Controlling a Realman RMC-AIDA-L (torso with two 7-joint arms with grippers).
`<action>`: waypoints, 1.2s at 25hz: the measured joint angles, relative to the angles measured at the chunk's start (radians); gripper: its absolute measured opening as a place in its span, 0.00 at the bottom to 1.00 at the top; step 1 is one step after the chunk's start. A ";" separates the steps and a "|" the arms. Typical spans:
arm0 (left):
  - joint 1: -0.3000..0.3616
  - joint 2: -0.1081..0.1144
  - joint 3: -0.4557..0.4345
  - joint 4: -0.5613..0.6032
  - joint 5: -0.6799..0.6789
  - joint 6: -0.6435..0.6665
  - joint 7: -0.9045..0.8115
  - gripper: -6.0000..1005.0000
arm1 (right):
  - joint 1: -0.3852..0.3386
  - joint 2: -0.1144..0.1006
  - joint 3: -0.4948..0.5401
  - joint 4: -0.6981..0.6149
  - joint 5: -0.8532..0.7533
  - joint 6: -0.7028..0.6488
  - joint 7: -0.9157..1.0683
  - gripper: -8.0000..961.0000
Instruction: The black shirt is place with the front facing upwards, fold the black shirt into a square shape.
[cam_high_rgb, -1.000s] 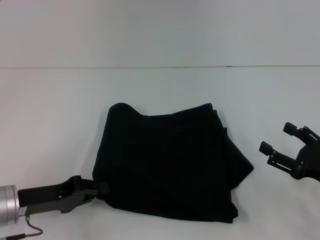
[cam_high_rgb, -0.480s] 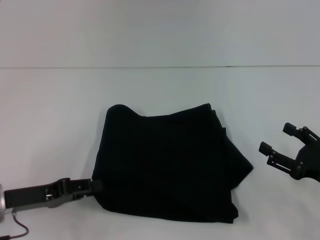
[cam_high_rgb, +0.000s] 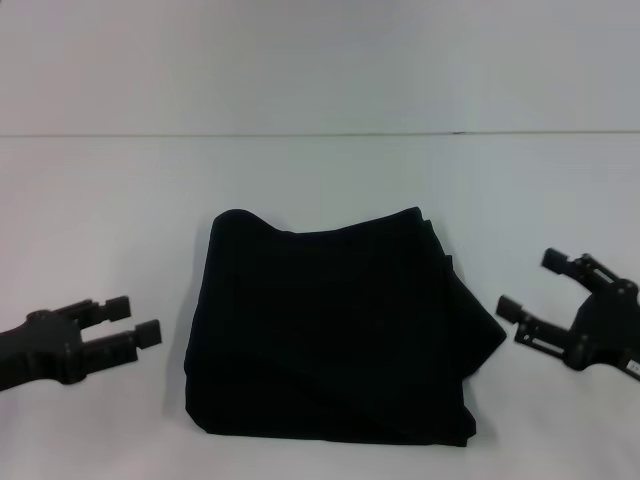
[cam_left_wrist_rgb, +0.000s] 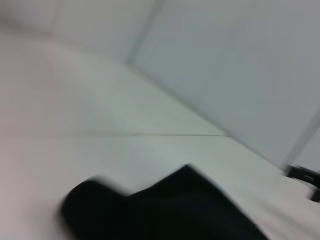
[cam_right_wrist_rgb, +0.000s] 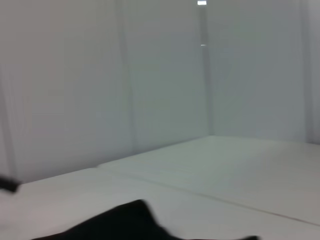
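Both claws, left (cam_high_rgb: 135, 320) and right (cam_high_rgb: 520, 282), gape beside the black shirt (cam_high_rgb: 335, 325).

You're looking at a bare test booth or lab: a plain white table (cam_high_rgb: 320, 170) meets blank white wall panels (cam_right_wrist_rgb: 165, 75), with nothing homely around.

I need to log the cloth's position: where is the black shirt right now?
In the head view the black shirt lies folded on the white table, centred between the open left gripper and the open right gripper, touching neither.
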 joint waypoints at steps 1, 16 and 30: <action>0.000 -0.007 -0.003 0.004 0.000 0.023 0.065 0.65 | 0.001 0.000 -0.019 -0.002 0.000 -0.009 -0.006 0.98; 0.068 -0.110 -0.011 -0.036 0.028 -0.036 0.502 0.86 | -0.031 0.004 -0.205 0.159 0.000 0.072 -0.221 0.98; 0.063 -0.106 -0.037 -0.041 0.026 -0.034 0.500 0.86 | -0.022 0.003 -0.171 0.163 0.010 0.066 -0.226 0.98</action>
